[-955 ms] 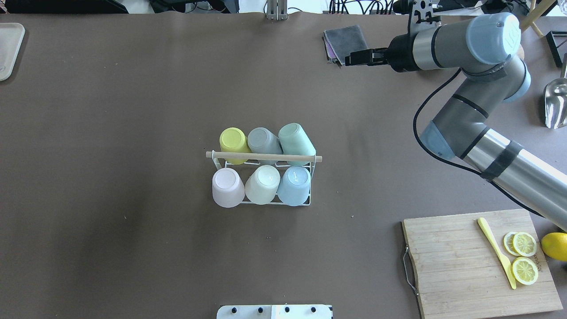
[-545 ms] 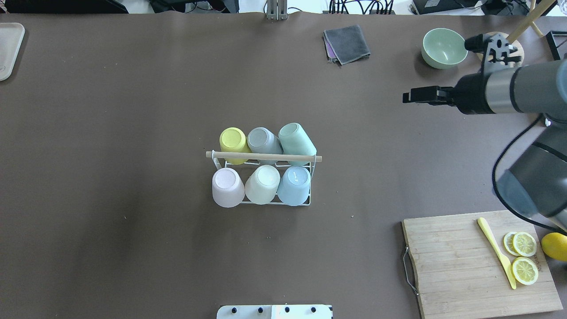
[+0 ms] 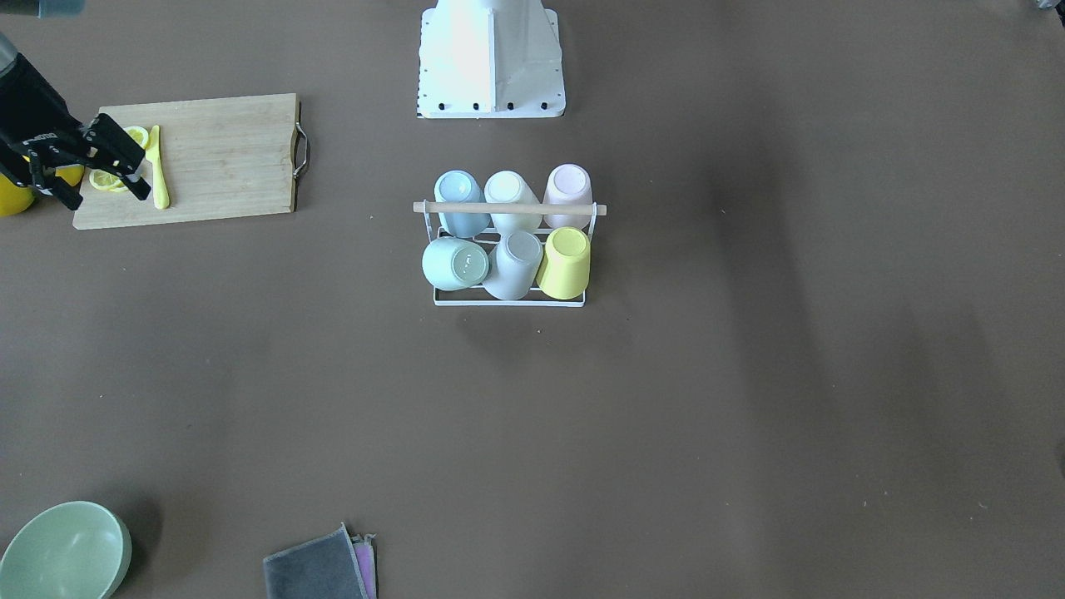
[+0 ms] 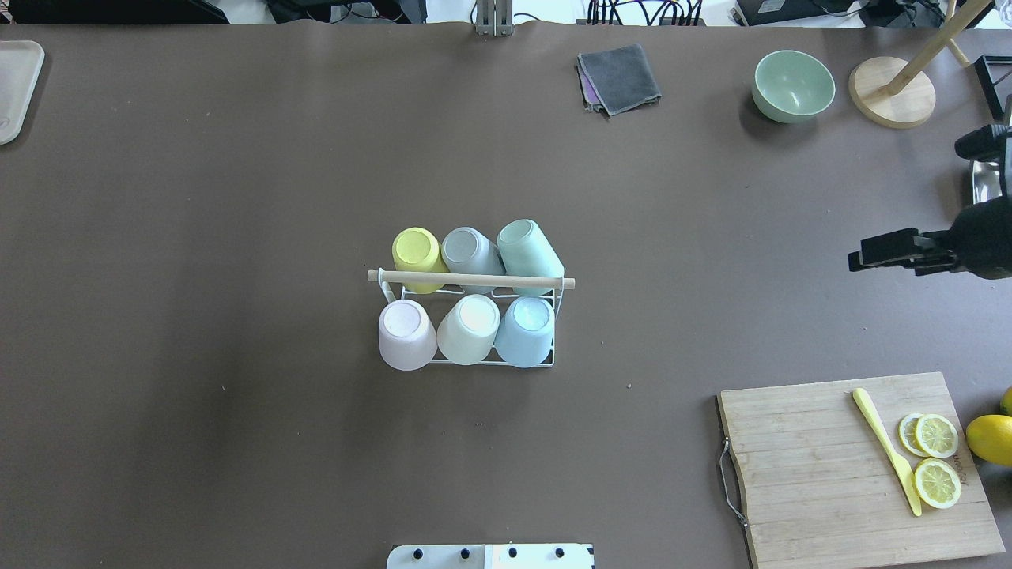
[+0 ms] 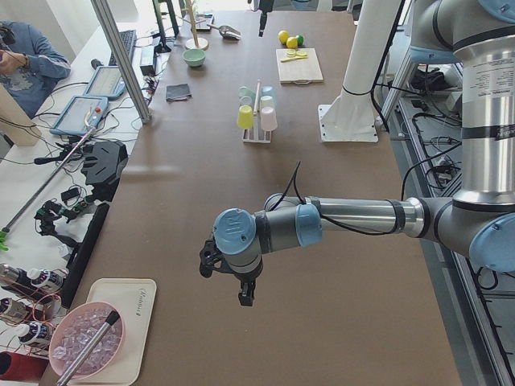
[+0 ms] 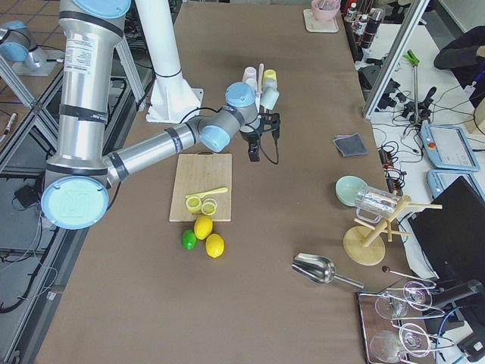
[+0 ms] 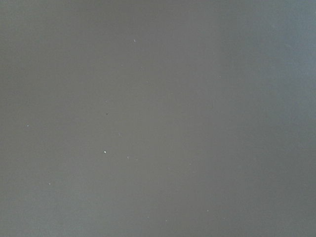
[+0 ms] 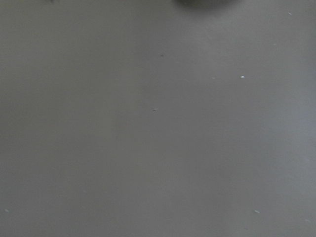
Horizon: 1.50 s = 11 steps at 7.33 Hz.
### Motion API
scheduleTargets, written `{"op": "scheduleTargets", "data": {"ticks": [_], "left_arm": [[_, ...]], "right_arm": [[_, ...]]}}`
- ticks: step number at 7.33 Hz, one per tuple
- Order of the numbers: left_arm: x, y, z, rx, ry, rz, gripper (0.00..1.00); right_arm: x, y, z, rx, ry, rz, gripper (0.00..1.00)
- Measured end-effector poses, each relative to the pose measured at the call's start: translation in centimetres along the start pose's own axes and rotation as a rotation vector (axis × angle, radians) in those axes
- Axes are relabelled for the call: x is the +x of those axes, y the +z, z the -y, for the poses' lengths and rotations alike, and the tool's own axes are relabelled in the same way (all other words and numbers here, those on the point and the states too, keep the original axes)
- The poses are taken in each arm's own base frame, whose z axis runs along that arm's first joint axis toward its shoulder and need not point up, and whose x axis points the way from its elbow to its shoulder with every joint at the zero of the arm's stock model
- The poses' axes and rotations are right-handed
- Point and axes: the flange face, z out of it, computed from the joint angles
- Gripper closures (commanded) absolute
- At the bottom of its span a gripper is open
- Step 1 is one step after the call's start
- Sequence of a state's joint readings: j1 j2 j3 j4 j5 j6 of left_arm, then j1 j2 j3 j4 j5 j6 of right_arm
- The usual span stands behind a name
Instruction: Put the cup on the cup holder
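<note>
The cup holder (image 4: 470,280), a white wire rack with a wooden rod across its top, stands mid-table; it also shows in the front view (image 3: 509,208). Several pastel cups sit upside down on its prongs: yellow (image 4: 417,251), grey (image 4: 468,249) and mint (image 4: 528,246) in the far row, pink (image 4: 405,332), cream (image 4: 470,325) and blue (image 4: 528,320) in the near row. My right gripper (image 4: 858,259) hovers at the table's right side, far from the rack. In the front view (image 3: 110,198) it is open and empty. My left gripper (image 5: 244,297) shows only in the exterior left view, over bare table; it is empty, but I cannot tell whether it is open or closed.
A wooden cutting board (image 4: 806,466) with a yellow knife (image 4: 885,449) and lemon slices lies front right, a lemon (image 4: 990,438) beside it. A green bowl (image 4: 793,85), a wooden stand (image 4: 892,101) and a grey cloth (image 4: 621,77) are at the back right. A tray (image 4: 16,87) sits back left.
My right arm has swung from the far right-centre back to the table's right edge, uncovering the green bowl and the wooden stand. The rack and the cups have not moved.
</note>
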<state>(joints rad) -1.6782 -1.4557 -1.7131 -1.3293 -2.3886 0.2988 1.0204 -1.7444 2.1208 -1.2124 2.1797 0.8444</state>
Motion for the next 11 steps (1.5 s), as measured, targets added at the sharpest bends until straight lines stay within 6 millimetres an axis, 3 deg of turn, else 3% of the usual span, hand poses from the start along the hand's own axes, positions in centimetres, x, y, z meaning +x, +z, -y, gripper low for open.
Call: {"op": "scheduleTargets", "data": {"ticks": [1,3,4,6,8,10,11], "left_arm": [[-0.3,0.1,-0.1,-0.001,-0.007,0.0,0.02],[-0.6,-0.2,-0.2,0.008,-0.016,0.001,0.02],[-1.0,-0.6,-0.5,0.018,-0.025,0.002,0.02],[-1.9,-1.6,-1.0,0.043,-0.045,0.005,0.02],[-2.8,-1.3,-1.1,0.042,-0.054,0.004,0.01],[-3.5,-0.7,-1.1,0.047,-0.048,0.007,0.02],[-4.0,-0.3,-0.8,0.073,-0.02,0.016,0.02]], "right_arm": [[4.6,-0.6,0.5,-0.064,-0.088,-0.083,0.0],[14.2,-1.2,4.4,-0.222,-0.267,-0.193,0.0],[18.1,-1.1,5.7,-0.277,-0.273,-0.199,0.0],[25.1,0.6,5.8,-0.338,-0.146,-0.12,0.0],[29.4,2.1,5.4,-0.338,-0.073,-0.059,0.0],[32.2,0.3,5.4,-0.296,-0.033,-0.091,0.0],[32.6,-0.7,5.7,-0.276,-0.022,-0.119,0.0]]}}
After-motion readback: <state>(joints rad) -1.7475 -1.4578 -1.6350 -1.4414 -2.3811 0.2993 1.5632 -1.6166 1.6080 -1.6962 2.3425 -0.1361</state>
